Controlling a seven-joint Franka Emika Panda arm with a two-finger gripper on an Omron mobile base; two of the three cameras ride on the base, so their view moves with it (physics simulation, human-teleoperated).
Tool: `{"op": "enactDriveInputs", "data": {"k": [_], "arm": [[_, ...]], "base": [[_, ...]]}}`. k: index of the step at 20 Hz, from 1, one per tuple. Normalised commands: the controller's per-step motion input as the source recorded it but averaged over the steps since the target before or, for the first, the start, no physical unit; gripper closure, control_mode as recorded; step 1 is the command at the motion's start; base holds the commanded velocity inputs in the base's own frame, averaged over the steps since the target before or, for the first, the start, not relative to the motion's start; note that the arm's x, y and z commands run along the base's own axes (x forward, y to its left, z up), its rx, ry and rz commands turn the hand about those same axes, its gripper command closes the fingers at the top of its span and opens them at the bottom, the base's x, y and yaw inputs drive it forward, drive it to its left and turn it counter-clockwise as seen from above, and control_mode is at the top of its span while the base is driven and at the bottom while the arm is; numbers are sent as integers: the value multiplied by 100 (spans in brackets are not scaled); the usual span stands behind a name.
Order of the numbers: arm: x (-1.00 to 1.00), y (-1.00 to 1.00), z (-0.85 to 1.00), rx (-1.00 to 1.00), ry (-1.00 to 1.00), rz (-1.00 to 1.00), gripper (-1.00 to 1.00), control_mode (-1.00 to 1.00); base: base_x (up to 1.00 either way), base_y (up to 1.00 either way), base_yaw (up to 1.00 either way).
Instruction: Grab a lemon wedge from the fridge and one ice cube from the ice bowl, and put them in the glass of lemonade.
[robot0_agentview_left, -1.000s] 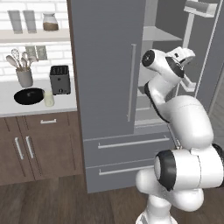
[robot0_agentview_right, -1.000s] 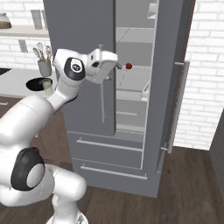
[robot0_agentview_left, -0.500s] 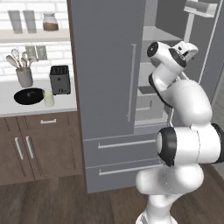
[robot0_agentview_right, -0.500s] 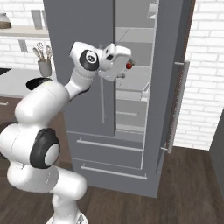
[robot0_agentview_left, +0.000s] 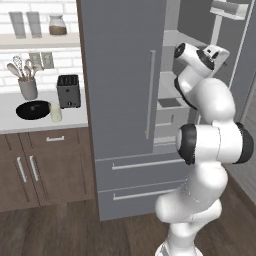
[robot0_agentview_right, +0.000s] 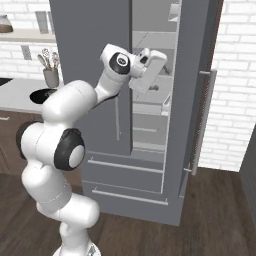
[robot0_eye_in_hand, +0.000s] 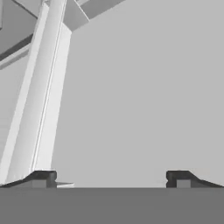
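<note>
Place: a home kitchen, rendered rather than filmed.
Main appliance: a tall grey fridge (robot0_agentview_left: 120, 100) with long silver handles and two drawers below; its right door stands open on pale shelves.
Counter: a light worktop (robot0_agentview_left: 30, 122) beside the fridge, over dark wood cabinets (robot0_agentview_left: 45, 170) with silver pulls.
Countertop items: a black toaster (robot0_agentview_left: 68, 91), a grey utensil cup (robot0_agentview_left: 28, 89) holding whisks and spoons, a shallow black ice bowl (robot0_agentview_left: 33, 109), and a small glass of lemonade (robot0_agentview_left: 55, 112).
Walls: white brick tile (robot0_agentview_right: 235, 75), with a wall shelf (robot0_agentview_left: 37, 40) carrying glasses and a jar.
Floor: dark wood planks (robot0_agentview_right: 210, 215).
</note>
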Motion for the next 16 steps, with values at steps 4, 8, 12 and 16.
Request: {"op": "enactDriveInputs", "data": {"k": [4,8,12,16], "arm": [[-11,-70,-9,0,11,-12,-100,-100],[-16,-82,-17,0,11,-16,-100,-100],[0,-75,-19,0,16,-11,-100,-100],[-35,6,3,0,7,-1,-100,-100]], "base": [[0,0,0],[0,0,0],[0,0,0],[0,0,0]]}}
